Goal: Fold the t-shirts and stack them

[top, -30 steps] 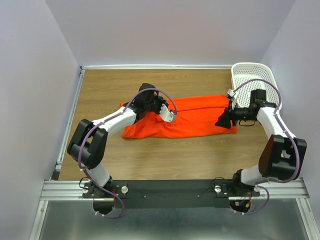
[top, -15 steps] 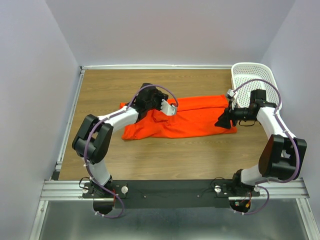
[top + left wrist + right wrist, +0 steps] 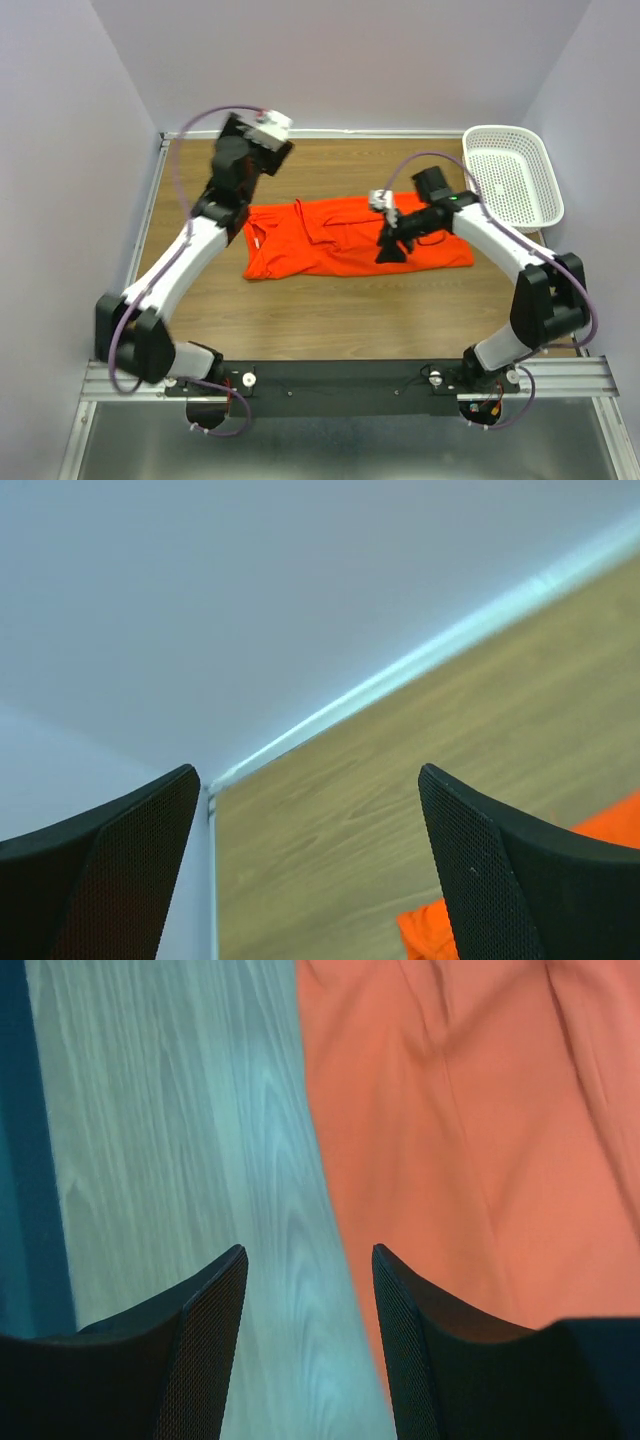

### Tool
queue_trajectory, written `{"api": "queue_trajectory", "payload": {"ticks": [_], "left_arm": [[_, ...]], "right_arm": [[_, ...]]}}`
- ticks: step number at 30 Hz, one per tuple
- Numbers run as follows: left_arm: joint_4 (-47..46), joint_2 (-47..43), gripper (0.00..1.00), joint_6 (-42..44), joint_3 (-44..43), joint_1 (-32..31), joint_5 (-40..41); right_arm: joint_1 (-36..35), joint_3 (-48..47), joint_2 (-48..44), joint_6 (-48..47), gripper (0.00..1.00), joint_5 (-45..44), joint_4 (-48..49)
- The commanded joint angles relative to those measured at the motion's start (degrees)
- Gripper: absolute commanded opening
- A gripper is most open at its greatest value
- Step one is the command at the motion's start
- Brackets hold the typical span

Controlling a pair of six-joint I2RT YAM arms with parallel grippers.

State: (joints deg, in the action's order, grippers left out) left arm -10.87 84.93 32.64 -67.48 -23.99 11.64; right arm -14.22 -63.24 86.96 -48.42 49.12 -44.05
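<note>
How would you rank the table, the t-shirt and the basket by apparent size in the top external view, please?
1. table, by far the largest
2. t-shirt
3. basket, somewhat smaller than the spread-out shirt

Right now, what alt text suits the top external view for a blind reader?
An orange-red t-shirt lies loosely spread on the wooden table, with the open right hand over its near edge. The left hand is raised near the back-left corner, open and empty; a white basket sits back right.

The t-shirt (image 3: 335, 245) lies on the table (image 3: 350, 310), left of the basket (image 3: 512, 180).
</note>
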Motion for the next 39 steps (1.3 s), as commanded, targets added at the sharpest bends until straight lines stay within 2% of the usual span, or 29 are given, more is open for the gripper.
{"api": "queue_trajectory", "payload": {"ticks": [1, 2, 5, 6, 9, 13, 19, 25, 26, 30, 33, 39], "left_arm": [[5.48, -16.69, 0.98, -29.36, 4.27, 5.08, 8.00], [6.99, -19.68, 0.98, -33.92, 8.38, 6.66, 7.00], [10.60, -30.76, 0.98, -37.99, 17.43, 7.81, 4.45], [10.78, -36.00, 0.98, -38.09, 19.65, 8.08, 2.88], [10.79, -43.93, 0.98, -38.36, 26.76, 8.08, 2.78], [10.79, -48.44, 0.98, -38.62, 29.43, 8.08, 4.44], [10.70, -48.98, 0.97, -38.27, 29.16, 8.08, 4.28], [10.79, -49.06, 0.96, -38.27, 29.16, 8.17, 2.95], [10.79, -49.07, 0.96, -38.27, 29.08, 8.17, 2.86], [10.79, -48.98, 0.96, -38.27, 29.16, 8.08, 2.42], [10.79, -48.80, 0.96, -38.36, 29.16, 8.08, 1.99], [10.79, -48.54, 0.96, -38.18, 29.08, 8.08, 1.63]], "right_arm": [[-15.37, -5.05, 6.37, 10.79, 0.61, -14.81, 12.30], [-18.36, -5.22, 8.91, 15.16, 0.61, -23.81, 18.94], [-26.46, -10.39, 14.62, 18.10, 0.61, -36.86, 23.65], [-28.30, -12.06, 18.12, 20.28, 0.61, -38.73, 24.97], [-30.16, -18.13, 23.58, 21.26, 0.61, -42.52, 26.55], [-32.36, -22.36, 29.65, 20.21, 0.60, -47.27, 26.56], [-32.89, -25.09, 33.36, 20.30, 0.59, -52.02, 26.65], [-32.89, -25.70, 34.77, 20.39, 0.56, -51.76, 26.56], [-32.98, -25.79, 34.86, 20.47, 0.54, -51.67, 26.56], [-32.98, -25.61, 34.42, 20.91, 0.32, -52.29, 26.65], [-32.80, -26.05, 33.02, 21.26, 0.27, -53.34, 26.65], [-32.19, -26.76, 30.91, 22.93, 0.28, -55.71, 26.83]]}}
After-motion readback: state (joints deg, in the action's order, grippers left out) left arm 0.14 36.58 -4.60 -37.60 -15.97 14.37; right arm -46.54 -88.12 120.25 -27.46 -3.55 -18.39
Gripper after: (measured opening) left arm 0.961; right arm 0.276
